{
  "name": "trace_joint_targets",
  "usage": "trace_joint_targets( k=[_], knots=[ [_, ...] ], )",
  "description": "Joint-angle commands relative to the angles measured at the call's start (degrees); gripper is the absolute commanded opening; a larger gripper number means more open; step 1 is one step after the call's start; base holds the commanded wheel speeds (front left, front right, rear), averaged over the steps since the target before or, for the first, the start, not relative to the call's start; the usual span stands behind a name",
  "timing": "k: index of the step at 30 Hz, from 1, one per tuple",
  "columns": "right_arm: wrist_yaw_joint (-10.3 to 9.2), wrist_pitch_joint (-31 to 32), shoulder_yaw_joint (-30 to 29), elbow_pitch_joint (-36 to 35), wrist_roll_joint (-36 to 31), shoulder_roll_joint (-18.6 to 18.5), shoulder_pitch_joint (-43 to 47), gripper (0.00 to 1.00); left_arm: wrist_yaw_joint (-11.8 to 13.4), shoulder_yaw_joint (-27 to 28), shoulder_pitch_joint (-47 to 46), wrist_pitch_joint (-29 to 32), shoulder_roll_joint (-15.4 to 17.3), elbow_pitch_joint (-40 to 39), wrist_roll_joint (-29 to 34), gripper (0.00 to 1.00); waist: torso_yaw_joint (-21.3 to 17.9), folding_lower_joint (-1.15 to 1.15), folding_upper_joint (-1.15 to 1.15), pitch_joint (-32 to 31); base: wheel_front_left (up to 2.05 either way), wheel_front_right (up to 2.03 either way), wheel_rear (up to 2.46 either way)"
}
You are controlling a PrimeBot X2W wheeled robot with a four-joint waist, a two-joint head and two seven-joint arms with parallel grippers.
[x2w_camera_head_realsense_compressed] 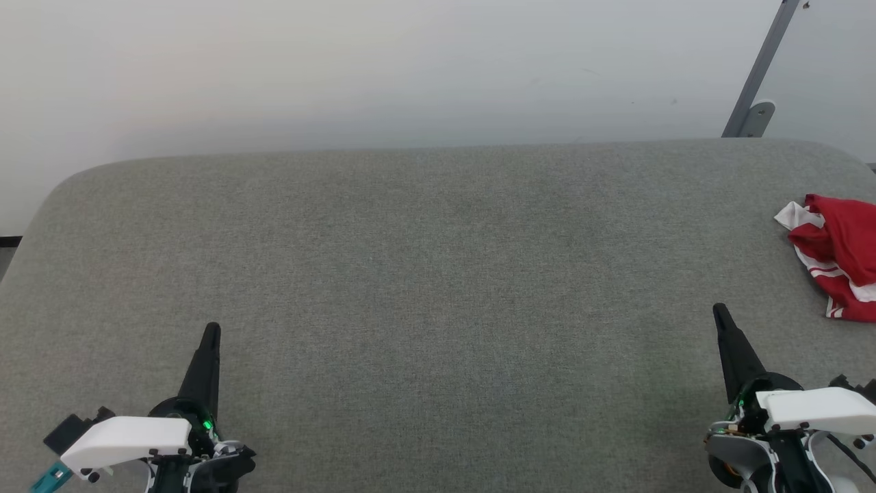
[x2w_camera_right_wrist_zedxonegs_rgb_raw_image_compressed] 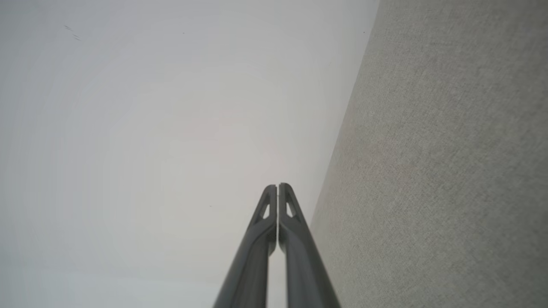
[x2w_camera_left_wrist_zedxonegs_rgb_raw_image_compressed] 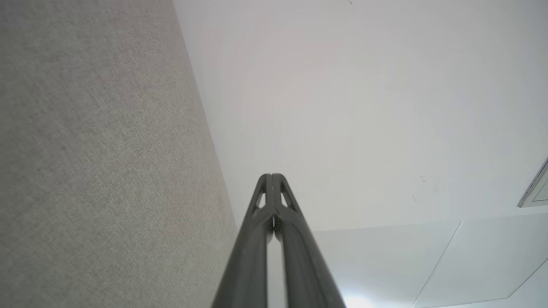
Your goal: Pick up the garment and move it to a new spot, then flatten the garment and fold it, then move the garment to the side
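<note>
The garment [x2w_camera_head_realsense_compressed: 838,257] lies crumpled at the right edge of the head view, on the far right part of the table [x2w_camera_head_realsense_compressed: 438,274]. It is a red heap with white showing at its upper left corner and white-and-red striped trim along its lower left side. Part of it is cut off by the frame edge, and no lettering can be made out.

The table is covered in grey woven cloth and has rounded far corners. Behind it is a pale wall [x2w_camera_head_realsense_compressed: 342,68]. A grey metal post [x2w_camera_head_realsense_compressed: 761,68] slants up along the wall at the upper right of the frame.

The left gripper [x2w_camera_head_realsense_compressed: 211,331] sits at the lower left of the head view, pointing up the frame over bare cloth, well apart from the garment. In the left wrist view its two dark fingers [x2w_camera_left_wrist_zedxonegs_rgb_raw_image_compressed: 252,244] are pressed together at the tips, with nothing between them.

The right gripper [x2w_camera_head_realsense_compressed: 719,310] sits at the lower right of the head view, below and to the left of the garment and not touching it. In the right wrist view its fingers [x2w_camera_right_wrist_zedxonegs_rgb_raw_image_compressed: 299,256] also meet at the tips and grip nothing, with the grey cloth to their right and the pale wall to their left.
</note>
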Motion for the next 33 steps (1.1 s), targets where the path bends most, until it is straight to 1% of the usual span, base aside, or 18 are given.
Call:
trace_joint_targets(
  k=[1, 14, 33],
  knots=[
    [0.0, 0.56, -0.25, -0.11, 1.23, 0.24, -0.74, 0.0, -0.29, 0.25, -1.22, 0.49, -0.15, 0.12, -0.93, 0.0, 0.0, 0.0, 0.0, 0.03, 0.0, 0.0, 0.0],
    [0.0, 1.59, -0.49, -0.02, 5.33, 0.34, -1.26, 0.0, -0.31, 0.38, -2.19, 1.77, -0.53, 0.74, -4.6, 0.0, -0.03, 0.0, 0.0, 0.19, 0.0, 0.0, 0.0],
    [0.0, 1.57, -0.46, -0.02, 5.09, 0.33, -1.19, 0.0, -0.31, 0.48, -2.1, 1.8, -0.57, 0.71, -4.31, 0.0, -0.03, 0.0, 0.0, 0.19, 0.0, 0.0, 0.0]
  ],
)
